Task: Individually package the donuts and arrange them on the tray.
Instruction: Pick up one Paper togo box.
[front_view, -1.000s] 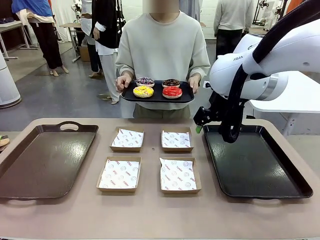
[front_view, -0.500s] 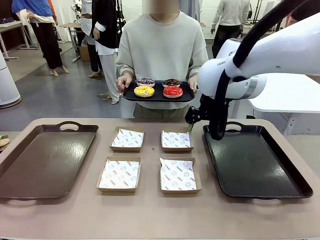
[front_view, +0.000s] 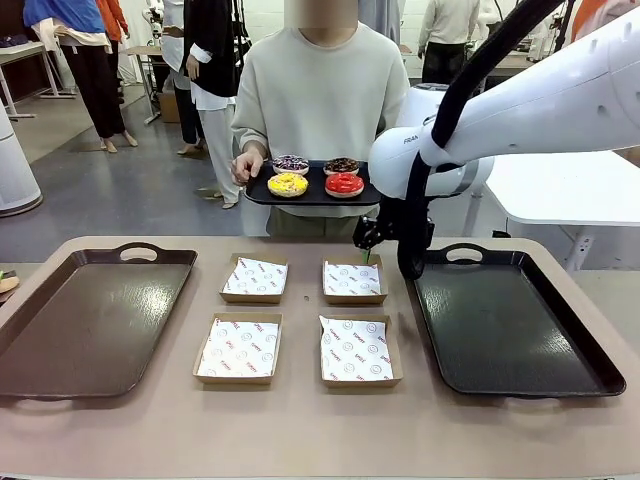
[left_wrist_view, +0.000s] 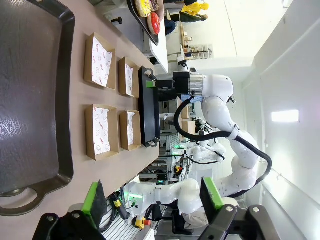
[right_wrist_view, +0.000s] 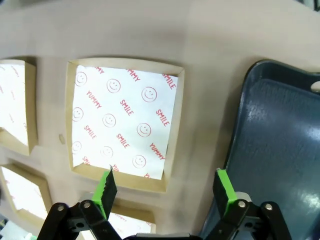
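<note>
Four donuts together on a small black tray (front_view: 316, 198), off the table and beyond its far edge: red donut (front_view: 344, 183) near right, yellow donut (front_view: 287, 183) with sprinkles near left, purple donut (front_view: 290, 162) with coloured sprinkles far left, chocolate donut (front_view: 342, 164) far right, each close beside its neighbours. Tray held level at waist height by a person (front_view: 325, 90) in a pale sweater at the far side of the table, one hand (front_view: 245, 166) gripping its left end, its right end hidden behind the white right arm (front_view: 520, 90). Just below that hidden end, right gripper (front_view: 366, 252) pointing down over the table (front_view: 320, 435), above the strip between the far right box (front_view: 353, 280) and the right tray (front_view: 510, 330). Jaws spread wide in the right wrist view, green pads well apart, nothing between them, smiley-printed paper of that box beneath. On the middle of the table, four shallow cardboard boxes (front_view: 238, 348) in two rows of two, each lined with white printed paper. Right tray large and dark, just right of the boxes; left tray (front_view: 90, 320) large and brown, a little apart from them. Left gripper (left_wrist_view: 152, 195) at the table's left end, facing across it toward the right, fingers wide apart, gripping nothing.
</note>
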